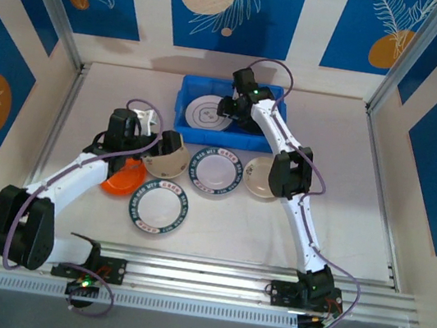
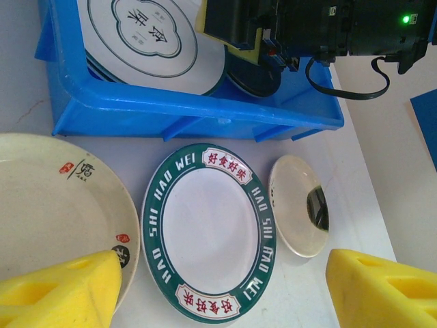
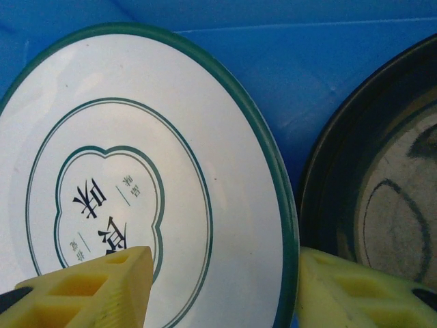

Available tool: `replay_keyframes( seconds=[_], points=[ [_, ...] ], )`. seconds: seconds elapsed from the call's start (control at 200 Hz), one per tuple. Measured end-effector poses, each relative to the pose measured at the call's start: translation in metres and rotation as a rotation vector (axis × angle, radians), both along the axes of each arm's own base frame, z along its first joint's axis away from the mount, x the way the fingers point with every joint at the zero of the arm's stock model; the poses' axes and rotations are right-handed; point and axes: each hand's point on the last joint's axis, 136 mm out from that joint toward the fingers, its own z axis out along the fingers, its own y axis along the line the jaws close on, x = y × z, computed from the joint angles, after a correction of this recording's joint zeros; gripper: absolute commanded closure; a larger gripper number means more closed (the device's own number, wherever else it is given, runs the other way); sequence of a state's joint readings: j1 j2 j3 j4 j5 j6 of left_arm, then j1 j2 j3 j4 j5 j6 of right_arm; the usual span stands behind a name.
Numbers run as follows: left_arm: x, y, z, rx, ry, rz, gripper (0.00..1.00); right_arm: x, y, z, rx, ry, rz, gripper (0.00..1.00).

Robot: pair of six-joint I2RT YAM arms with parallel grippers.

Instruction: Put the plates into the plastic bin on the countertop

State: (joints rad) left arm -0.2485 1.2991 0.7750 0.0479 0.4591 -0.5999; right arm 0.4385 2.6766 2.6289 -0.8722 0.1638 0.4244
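Step in hand: my read is the drop-off. The right pincer (image 3: 222, 294) was down inside the bright blue rectangular plastic bin (image 2: 171, 109), while the left one lined up the next pick.

Right pincer: fingers stood moderately apart and nothing looked clamped between them. The round white plate with the thin green line (image 3: 136, 171) lay under its left finger and the round black plate (image 3: 382, 191) just beyond its right finger. Both were already in the bin, the black one tucked against the white one's edge.

Left pincer (image 2: 225, 294): spread wide and empty, hovering over the pale tabletop (image 1: 347, 193).

Ahead of the left pincer: the white plate with the dark green lettered rim (image 2: 208, 232) sat right between the fingers' line, flat, just short of the bin wall. The big cream plate with the red stamp (image 2: 54, 205) was partly under its left finger, and the small dark-patched cream plate (image 2: 297, 205) was off toward its right finger.

Also out: the orange plate (image 1: 120, 180) and a second green-rimmed plate (image 1: 158, 207), both behind the left pincer, nearer the arm bases.

Progress: two in, five out, so early days, I'd guess.

Next move calls for: the right pincer lifting clear of the bin, then a rim grab on a flat plate. That's awkward, since one finger has to get under the edge.
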Motion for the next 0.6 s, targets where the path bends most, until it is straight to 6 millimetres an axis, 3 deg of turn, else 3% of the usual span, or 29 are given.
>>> replay_keyframes(
  seconds=[0.215,0.435,0.6],
  points=[
    [0.003,-0.001,0.001,-0.003,-0.012,0.000,0.21,0.001,-0.005,0.022,-0.022,-0.040,0.004,0.44],
    [0.003,0.000,0.001,0.000,-0.012,0.002,0.21,-0.002,-0.009,0.071,-0.007,-0.107,0.005,0.45],
    [0.000,0.006,0.003,0.031,-0.018,0.025,0.22,-0.020,-0.014,0.108,0.004,-0.139,0.028,0.45]
  ],
)
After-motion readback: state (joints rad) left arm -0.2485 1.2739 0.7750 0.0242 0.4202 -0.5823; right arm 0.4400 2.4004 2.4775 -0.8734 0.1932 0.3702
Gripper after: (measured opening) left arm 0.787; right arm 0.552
